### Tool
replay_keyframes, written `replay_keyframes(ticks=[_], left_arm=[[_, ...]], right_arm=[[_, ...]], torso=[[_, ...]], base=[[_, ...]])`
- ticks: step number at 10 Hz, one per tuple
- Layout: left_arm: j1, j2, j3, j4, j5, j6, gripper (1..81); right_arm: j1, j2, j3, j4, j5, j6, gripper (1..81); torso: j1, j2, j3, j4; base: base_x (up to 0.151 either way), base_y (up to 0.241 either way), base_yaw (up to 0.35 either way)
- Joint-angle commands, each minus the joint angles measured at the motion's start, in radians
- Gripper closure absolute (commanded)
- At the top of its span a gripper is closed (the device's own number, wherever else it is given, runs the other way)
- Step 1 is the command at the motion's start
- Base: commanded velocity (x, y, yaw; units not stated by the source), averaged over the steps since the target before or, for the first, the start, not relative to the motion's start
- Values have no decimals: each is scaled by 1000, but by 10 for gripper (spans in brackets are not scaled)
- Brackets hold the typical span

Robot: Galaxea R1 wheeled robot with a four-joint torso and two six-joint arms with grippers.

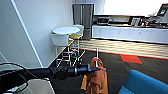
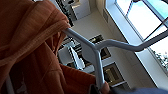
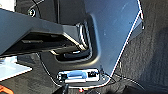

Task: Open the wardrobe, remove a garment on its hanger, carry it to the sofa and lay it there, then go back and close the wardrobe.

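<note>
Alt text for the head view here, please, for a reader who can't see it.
The robot's left arm reaches in, its left gripper holding a white hanger with the orange garment draped from it, above dark carpet. A blue sofa corner sits at lower right; beyond are a round white table with chairs and a kitchen counter.

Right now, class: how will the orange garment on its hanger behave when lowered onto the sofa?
The orange garment hangs in soft folds, so it will probably flop and bunch. Its white hanger looks rigid and should keep its shape. The left gripper holds them near the blue sofa.
</note>
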Motion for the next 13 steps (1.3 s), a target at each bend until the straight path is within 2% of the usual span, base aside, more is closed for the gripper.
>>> replay_keyframes(ticks=[1,13], left_arm=[[-168,6,54,31,-88,11,811],[-150,5,60,43,-88,11,811]], right_arm=[[4,-7,5,-6,-62,-3,10],[7,-2,-1,-6,-62,-3,10]], torso=[[0,0,0,0],[0,0,0,0]], base=[[0,0,-204],[0,0,-204]])
